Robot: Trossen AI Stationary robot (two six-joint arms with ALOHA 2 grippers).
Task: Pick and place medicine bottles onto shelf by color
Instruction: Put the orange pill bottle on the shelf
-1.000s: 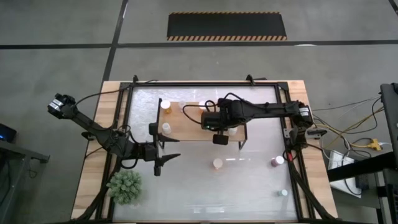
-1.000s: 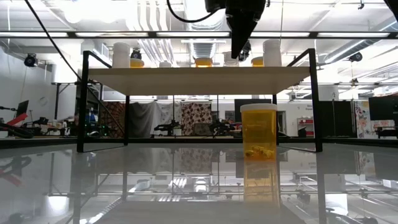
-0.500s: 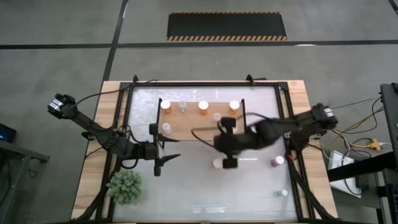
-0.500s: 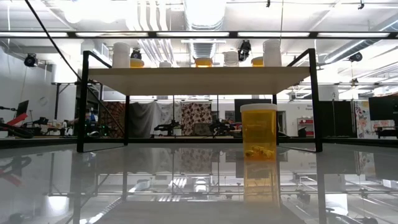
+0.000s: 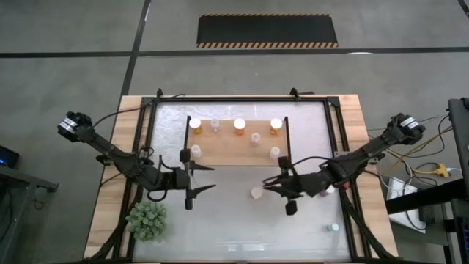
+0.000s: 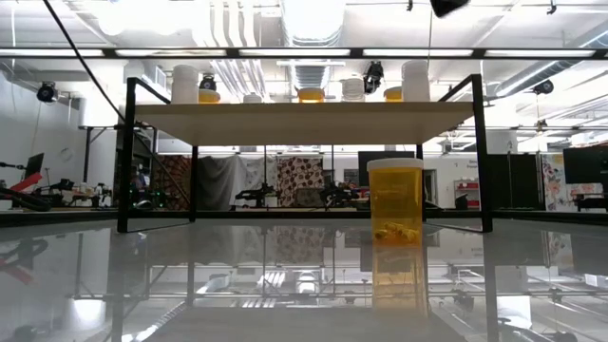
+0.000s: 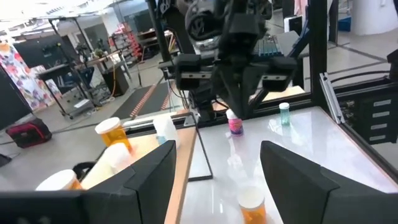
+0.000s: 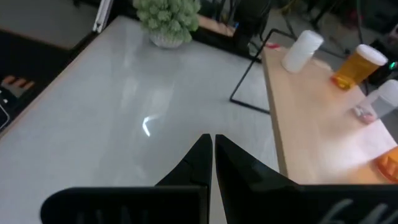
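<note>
The light-wood shelf [image 5: 233, 147] stands on the glass table and carries several bottles: three orange ones [image 5: 239, 125] along its far edge, and clear and white ones [image 5: 275, 152] between them and nearer. An orange bottle [image 5: 256, 193] stands upright on the glass in front of the shelf and also shows in the low view [image 6: 394, 214]. A dark reddish bottle [image 5: 327, 190] and a greenish one [image 5: 334, 227] stand at the right. My right gripper [image 5: 268, 185] is shut and empty, raised just right of the orange bottle. My left gripper [image 5: 205, 178] is open and empty near the shelf's near left leg.
A green spiky plant [image 5: 147, 220] stands at the near left corner. The shelf's thin black legs [image 5: 286, 167] stand at its left and right ends. The black table frame [image 5: 341, 158] runs along the right side, by my right arm. Open glass lies along the near edge [image 5: 242, 235].
My right gripper has left its place over the shelf, going toward the table's near edge and a little right. It has turned so that its fingers point toward the table's left edge, and it has moved out of the low view. The bottles have stayed put.
</note>
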